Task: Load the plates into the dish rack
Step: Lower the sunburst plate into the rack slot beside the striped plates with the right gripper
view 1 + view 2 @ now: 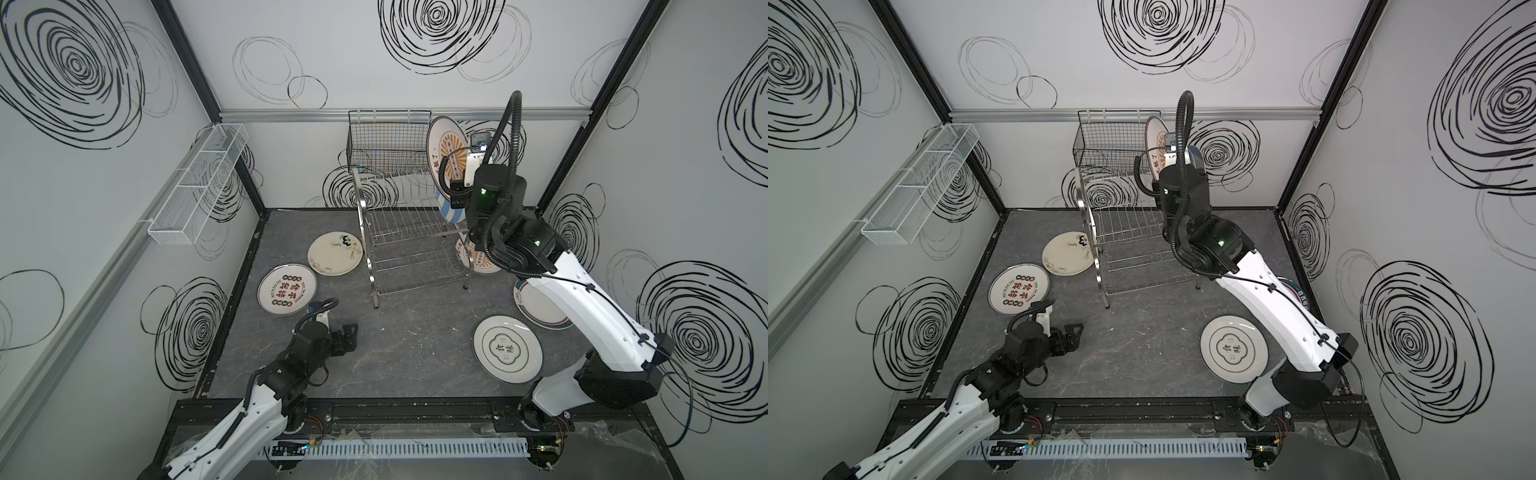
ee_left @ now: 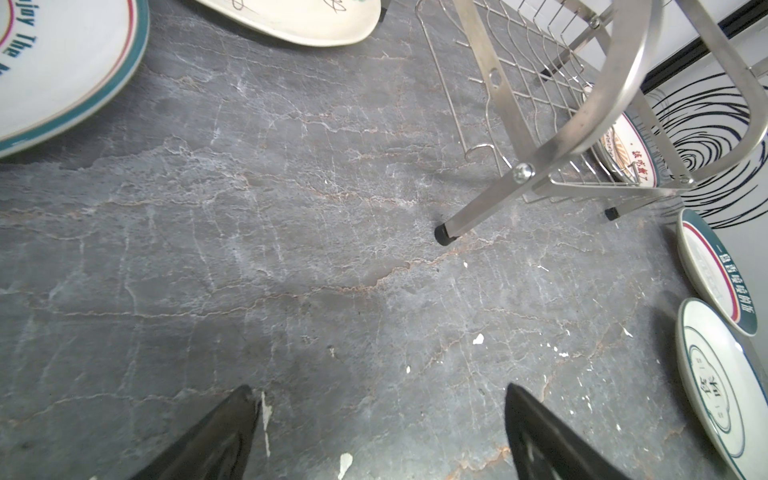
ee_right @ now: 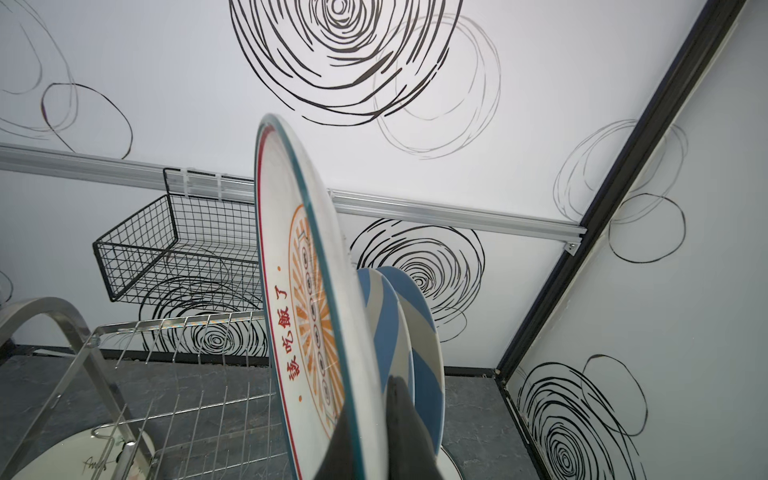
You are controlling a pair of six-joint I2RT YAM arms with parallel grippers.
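– White walls scribbled with black swirls (image 1: 415,41) box the whole place in, yes?
– Yes, and below them lies a dark grey marbled worktop (image 1: 415,345).
– What is the biggest thing on it?
– A shiny two-tier steel wire dish rack (image 1: 409,226), standing mid-worktop toward the back. Behind it a black wire basket (image 1: 386,141) hangs on the back wall, and a long white mesh tray (image 1: 199,187) hangs on the left wall.
– And the plates?
– Two blue-and-white striped plates (image 3: 384,328) stand on edge at the right end of the rack's top tier. Just beside them an orange sunburst plate with a teal rim (image 3: 307,311) is held on edge. Whether its lower rim sits in a slot I cannot tell.
– The rest?
– Flat on the worktop. Left of the rack, close together, lie a cream plate with floral marks (image 1: 334,253) and a green-rimmed plate with Chinese characters (image 1: 286,289). On the right are a second sunburst plate (image 1: 482,266) by the rack's legs, a plate with a green-and-red rim (image 1: 532,307) partly under the right arm, and a white plate with a dark lobed emblem (image 1: 507,347) nearer the front.
– The tools?
– The right tool (image 3: 370,403) is clamped on the upright sunburst plate's rim, one finger on each face. The left tool (image 2: 382,399) is spread wide with nothing in it, low over bare worktop at front left.
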